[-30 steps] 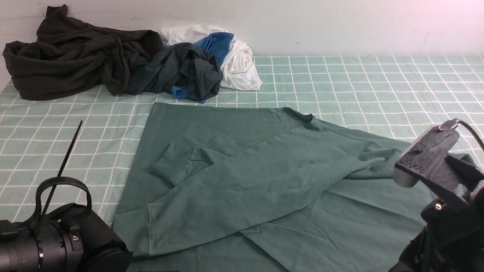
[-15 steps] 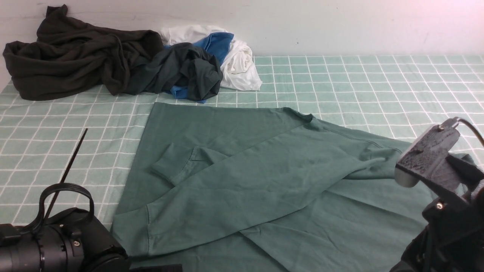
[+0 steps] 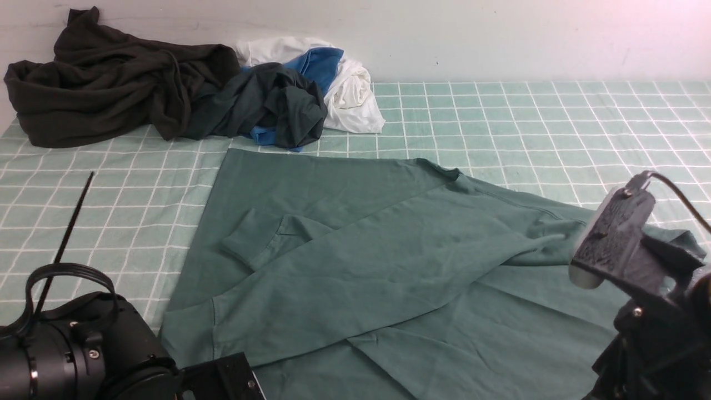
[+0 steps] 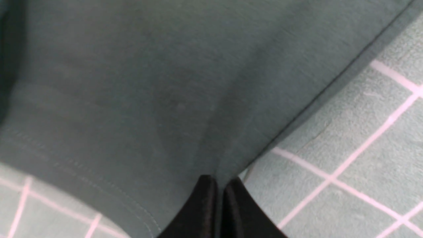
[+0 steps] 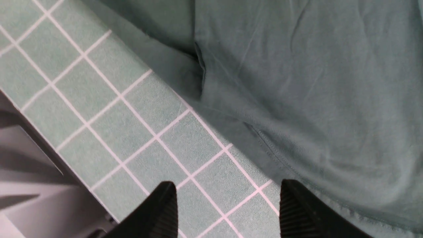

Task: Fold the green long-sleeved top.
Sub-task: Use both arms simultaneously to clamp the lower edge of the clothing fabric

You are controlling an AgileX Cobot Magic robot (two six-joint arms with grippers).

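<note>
The green long-sleeved top lies spread flat on the near half of the checked tablecloth, reaching from mid-table to the near edge. One sleeve is laid across the body; its long axis runs diagonally from the far right to the near left, ending in a cuff at the near-left corner. A second cuff lies folded on the body, left of centre. The far edge is straight, and the left edge slants outward toward the viewer. Open cloth remains to the far right and in a strip along the left. At the far left, against the wall, a blackish garment, a dark teal garment and white and blue cloth are heaped just beyond the top's far-left corner, apart from it. The fabric is matte sage green, softly creased, with stitched hems. The left gripper is clamped on the top's edge, and creases converge at its closed fingers. The right gripper has its jaws apart over bare cloth beside the hem.
</note>
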